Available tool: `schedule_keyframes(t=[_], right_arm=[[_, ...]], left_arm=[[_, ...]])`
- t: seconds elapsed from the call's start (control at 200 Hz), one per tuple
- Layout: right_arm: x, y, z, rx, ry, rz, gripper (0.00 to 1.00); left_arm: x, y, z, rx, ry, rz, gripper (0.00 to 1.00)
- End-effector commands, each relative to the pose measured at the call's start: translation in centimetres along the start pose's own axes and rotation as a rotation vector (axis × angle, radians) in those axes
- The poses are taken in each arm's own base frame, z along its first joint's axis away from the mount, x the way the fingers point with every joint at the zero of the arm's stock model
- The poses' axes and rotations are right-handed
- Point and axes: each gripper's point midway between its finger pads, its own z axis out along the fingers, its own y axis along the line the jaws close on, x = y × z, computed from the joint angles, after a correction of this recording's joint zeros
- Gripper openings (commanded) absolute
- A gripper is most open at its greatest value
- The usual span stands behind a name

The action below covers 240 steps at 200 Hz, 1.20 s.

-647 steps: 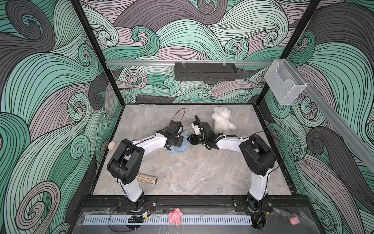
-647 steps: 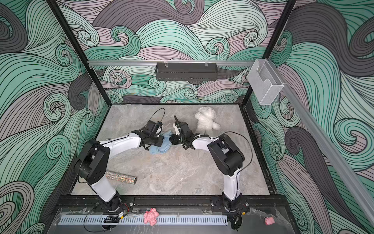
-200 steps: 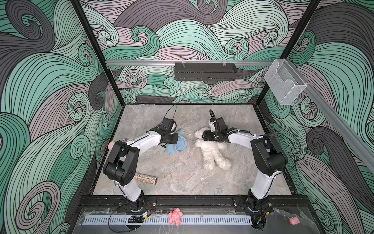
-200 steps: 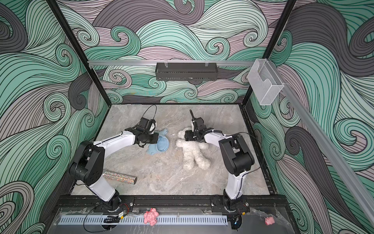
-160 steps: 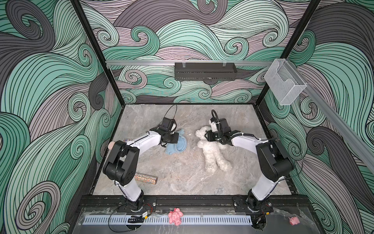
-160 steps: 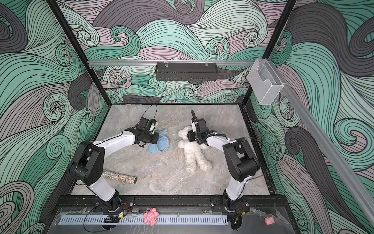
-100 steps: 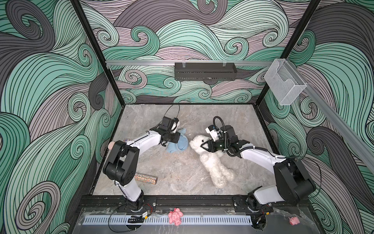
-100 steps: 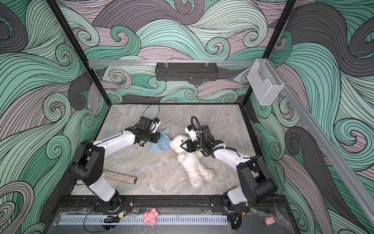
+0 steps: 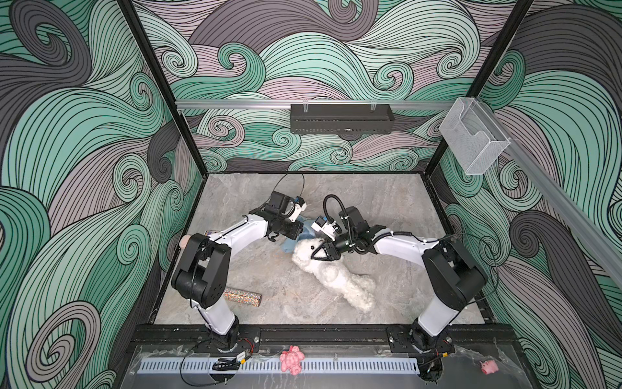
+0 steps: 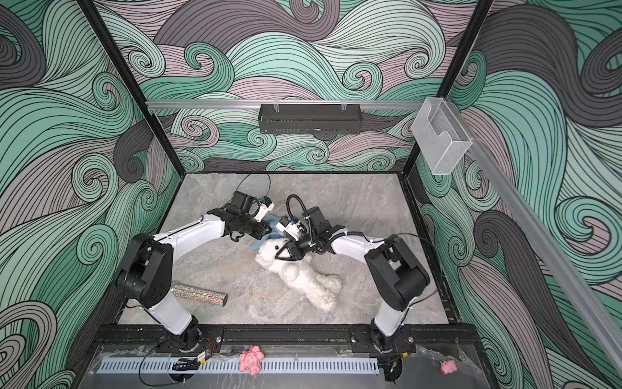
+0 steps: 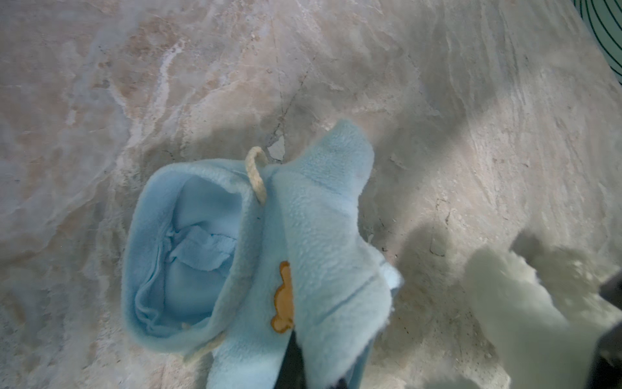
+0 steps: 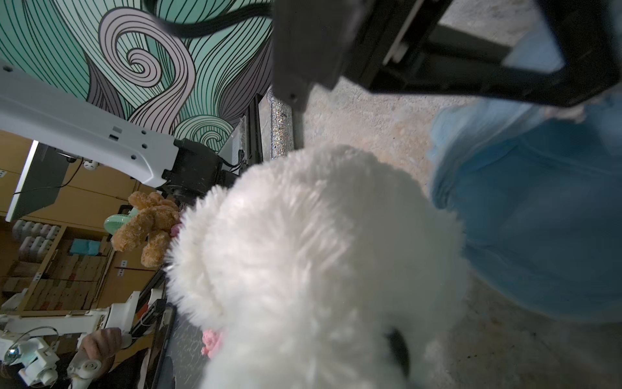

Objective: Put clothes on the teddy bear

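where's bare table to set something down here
Free: the back strip of the table behind both arms; the front middle between the glitter tube and the teddy bear; the front right beside the bear's legs. Crowded: the centre, where the left gripper, blue garment, right gripper and bear's head meet.

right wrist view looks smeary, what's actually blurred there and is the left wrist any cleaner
Right wrist view: the teddy bear's head fills the lower middle, fur smeared; the blue hoodie beside it is soft too. Left wrist view: hoodie fleece is crisp, the bear blurred, shadows across the marble tabletop. Both top views: sharp, evenly lit.
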Motion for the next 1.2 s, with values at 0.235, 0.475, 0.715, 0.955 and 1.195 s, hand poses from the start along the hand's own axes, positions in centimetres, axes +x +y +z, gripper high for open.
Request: schedule_keyframes(t=[0.235, 0.475, 0.715, 0.955, 1.195], right_arm=[[-2.0, -7.7, -1.9, 0.285, -0.145, 0.050, 0.22], [-1.7, -10.3, -3.2, 0.524, -0.264, 0.091, 0.18], [-1.0, -11.4, -2.9, 0.639, -0.260, 0.098, 0.15], [-1.3, -11.4, -2.5, 0.632, -0.275, 0.089, 0.14], [-1.4, -9.7, -1.3, 0.537, -0.292, -0.028, 0.15]], left_arm=[[0.6, -1.7, 0.2, 0.124, 0.070, 0.051, 0.00], [0.3, -2.6, 0.1, 0.179, 0.076, 0.048, 0.00], [-1.7, -5.8, -1.3, 0.339, 0.004, 0.017, 0.00], [-2.3, -7.5, -1.1, 0.397, 0.019, -0.017, 0.03], [-4.3, -7.3, -0.5, 0.382, 0.003, -0.152, 0.05]])
